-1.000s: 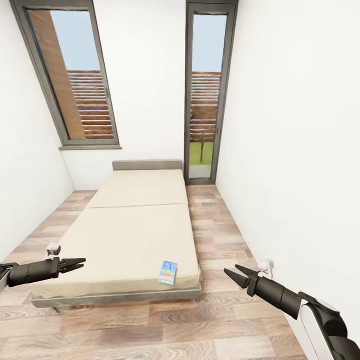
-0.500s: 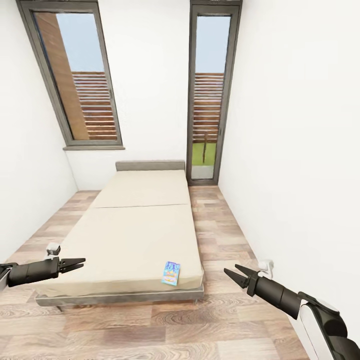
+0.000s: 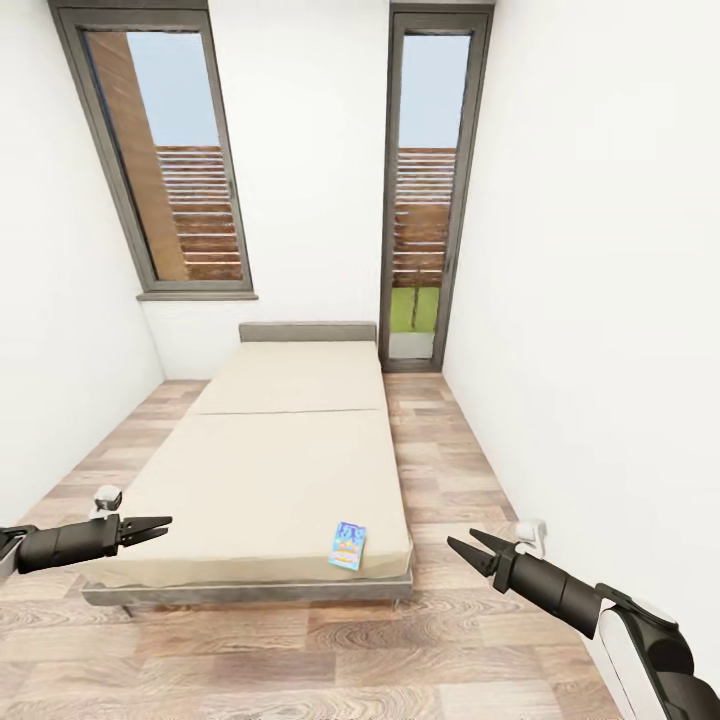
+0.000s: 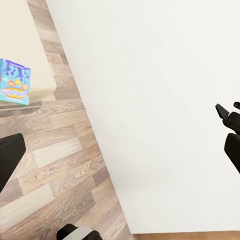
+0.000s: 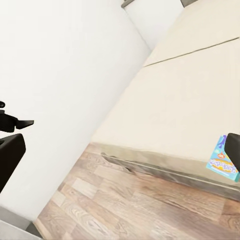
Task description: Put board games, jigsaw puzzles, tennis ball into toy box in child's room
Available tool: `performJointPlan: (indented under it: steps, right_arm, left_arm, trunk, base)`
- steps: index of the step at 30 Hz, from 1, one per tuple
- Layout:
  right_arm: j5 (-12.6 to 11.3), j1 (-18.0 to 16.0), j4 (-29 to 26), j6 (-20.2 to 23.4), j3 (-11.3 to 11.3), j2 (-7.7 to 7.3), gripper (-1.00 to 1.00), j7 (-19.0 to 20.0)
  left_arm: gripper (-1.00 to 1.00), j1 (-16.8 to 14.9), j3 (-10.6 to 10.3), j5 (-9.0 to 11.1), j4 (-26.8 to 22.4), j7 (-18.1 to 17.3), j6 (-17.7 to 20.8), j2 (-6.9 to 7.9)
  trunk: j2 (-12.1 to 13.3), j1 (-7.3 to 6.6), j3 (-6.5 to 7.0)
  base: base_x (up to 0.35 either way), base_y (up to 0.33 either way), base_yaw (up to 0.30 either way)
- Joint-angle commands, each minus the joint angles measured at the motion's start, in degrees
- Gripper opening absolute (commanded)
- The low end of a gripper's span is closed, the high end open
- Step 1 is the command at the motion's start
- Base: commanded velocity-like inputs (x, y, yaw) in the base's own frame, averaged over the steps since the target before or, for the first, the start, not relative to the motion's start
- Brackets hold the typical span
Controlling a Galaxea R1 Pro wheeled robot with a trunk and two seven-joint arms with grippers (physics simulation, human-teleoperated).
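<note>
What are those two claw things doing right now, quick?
Left gripper: jaws open, holding nothing.
Right gripper: jaws open, holding nothing.

- The bed (image 3: 270,440), with a two-part beige mattress, stands on the wood-plank floor (image 3: 440,460).
- A blue board game (image 3: 347,545) lies flat near its foot corner.
</note>
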Motion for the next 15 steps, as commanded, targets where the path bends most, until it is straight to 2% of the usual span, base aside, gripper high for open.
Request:
performJointPlan:
  steps: [1, 7, 15]
  right_arm:
    - [-0.3, -0.1, 0.0, 0.4, 0.0, 0.0, 1.0, 0.0]
    - [-0.3, -0.1, 0.0, 0.4, 0.1, 0.0, 1.0, -0.1]
    - [-0.3, -0.1, 0.1, 0.3, 0.0, 0.01, 1.0, -0.1]
  left_arm:
    - [1.0, -0.1, 0.2, -0.3, 0.0, -0.2, 0.6, -0.05]
    - [1.0, -0.1, 0.3, -0.3, 0.0, -0.1, 0.7, -0.26]
    - [1.0, -0.1, 0.3, -0.3, 0.0, 0.1, 1.0, -0.35]
  trunk:
    - [-0.1, 0.02, -0.13]
    - [-0.1, 0.02, -0.12]
    - [-0.1, 0.02, -0.12]
  base:
    - [-0.124, 0.0, 0.007]
    - [-0.128, 0.0, 0.004]
    - [-0.04, 0.0, 0.001]
